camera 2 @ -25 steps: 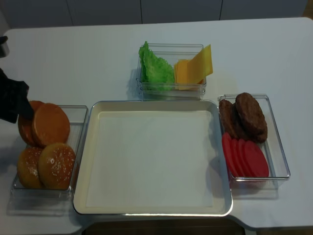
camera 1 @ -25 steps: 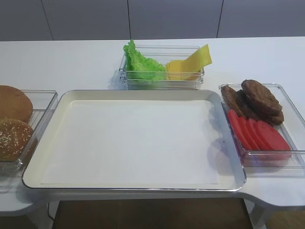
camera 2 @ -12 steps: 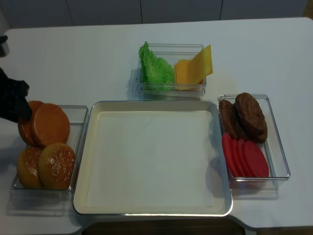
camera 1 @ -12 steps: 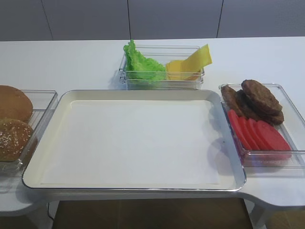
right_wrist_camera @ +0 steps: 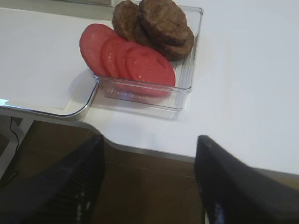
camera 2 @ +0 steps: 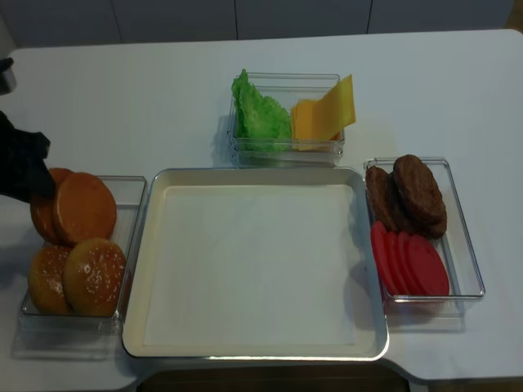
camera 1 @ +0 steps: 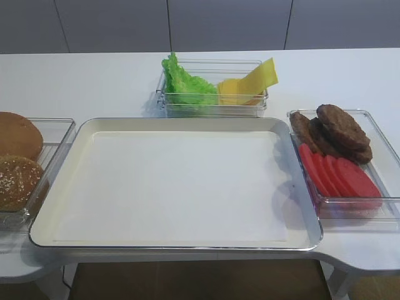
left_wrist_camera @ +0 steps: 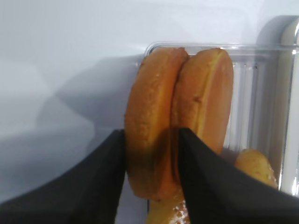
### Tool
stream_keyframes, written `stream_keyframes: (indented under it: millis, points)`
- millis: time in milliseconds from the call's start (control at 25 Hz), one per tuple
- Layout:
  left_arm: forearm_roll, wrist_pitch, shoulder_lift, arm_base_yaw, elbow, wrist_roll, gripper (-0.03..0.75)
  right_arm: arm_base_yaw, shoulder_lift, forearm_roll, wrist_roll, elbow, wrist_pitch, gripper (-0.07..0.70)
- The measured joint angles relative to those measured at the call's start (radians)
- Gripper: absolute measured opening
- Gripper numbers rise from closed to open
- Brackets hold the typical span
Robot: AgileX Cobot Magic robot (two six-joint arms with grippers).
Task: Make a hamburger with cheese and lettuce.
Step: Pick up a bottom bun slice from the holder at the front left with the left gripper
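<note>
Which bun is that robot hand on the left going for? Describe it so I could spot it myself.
Find the clear bin left of the big white tray. At its far end two plain golden bun halves stand on edge. The left gripper straddles the outer one; the nearer buns are sesame-speckled.

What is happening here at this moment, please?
The left gripper has its fingers on either side of a plain bun half standing on edge in the bun container; whether it grips is unclear. The right gripper hangs open near the patties and tomato slices. The tray, lettuce and cheese are untouched.
</note>
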Motion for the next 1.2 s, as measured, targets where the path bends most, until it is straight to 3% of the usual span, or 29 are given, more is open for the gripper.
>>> stream_keyframes:
  millis: [1200]
  points:
    - [0.016, 0.0, 0.026, 0.0, 0.0, -0.039, 0.264, 0.0, 0.0, 0.0, 0.0, 0.0, 0.0, 0.475]
